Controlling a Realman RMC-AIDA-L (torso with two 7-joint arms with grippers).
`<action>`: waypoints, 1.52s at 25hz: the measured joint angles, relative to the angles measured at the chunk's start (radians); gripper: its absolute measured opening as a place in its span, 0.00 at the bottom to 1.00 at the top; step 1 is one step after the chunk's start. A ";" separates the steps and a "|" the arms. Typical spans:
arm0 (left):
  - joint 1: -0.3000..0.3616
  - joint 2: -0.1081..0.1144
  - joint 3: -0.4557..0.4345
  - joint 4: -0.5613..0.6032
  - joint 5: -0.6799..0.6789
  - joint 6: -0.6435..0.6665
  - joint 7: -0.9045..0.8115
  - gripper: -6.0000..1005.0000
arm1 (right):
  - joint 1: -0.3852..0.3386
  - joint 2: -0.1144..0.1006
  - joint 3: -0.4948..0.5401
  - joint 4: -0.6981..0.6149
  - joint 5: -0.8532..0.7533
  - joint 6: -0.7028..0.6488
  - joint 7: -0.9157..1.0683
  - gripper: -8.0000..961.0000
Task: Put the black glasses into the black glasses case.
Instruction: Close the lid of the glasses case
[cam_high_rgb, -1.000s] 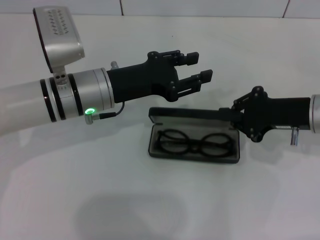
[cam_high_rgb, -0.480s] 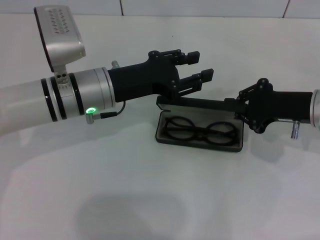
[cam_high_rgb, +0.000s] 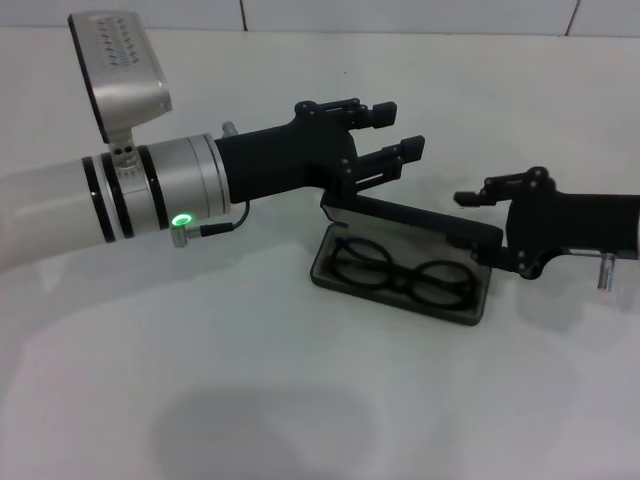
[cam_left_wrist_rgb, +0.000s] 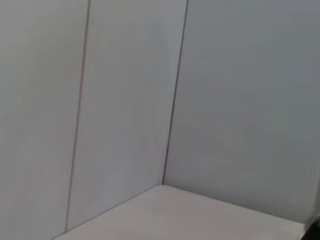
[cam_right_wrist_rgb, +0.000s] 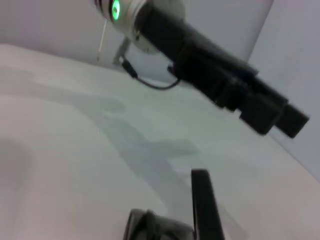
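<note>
Left claw (cam_high_rgb: 392, 131) hovers released above the desk (cam_high_rgb: 300, 400), just behind the case's left end, holding nothing, probably standing by. The thin black-framed oval-lens glasses (cam_high_rgb: 402, 275) lie flat inside the matte black hinged hard case (cam_high_rgb: 400, 272), so placement looks done. Right claw (cam_high_rgb: 478, 222) sits at the half-raised lid's right end, apparently tipping it open; can't tell whether it's clenched.

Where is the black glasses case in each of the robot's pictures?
Head view: the black glasses case lies open at centre, glasses inside, right gripper at its lid.
Left wrist view: not in it.
Right wrist view: cannot tell; a dark edge shows at the bottom.
Shared landmark: the left gripper, in head and right wrist views.
</note>
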 joint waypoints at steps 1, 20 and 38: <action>0.000 0.000 0.000 0.000 0.000 -0.007 -0.001 0.55 | -0.002 -0.001 0.016 0.000 -0.002 -0.019 0.001 0.42; -0.043 -0.004 0.008 -0.010 0.002 -0.046 -0.012 0.55 | 0.001 -0.032 0.164 0.061 -0.114 -0.140 0.085 0.55; -0.031 -0.005 0.008 -0.010 0.010 -0.045 -0.007 0.55 | 0.079 -0.050 0.167 0.055 -0.278 -0.202 0.297 0.59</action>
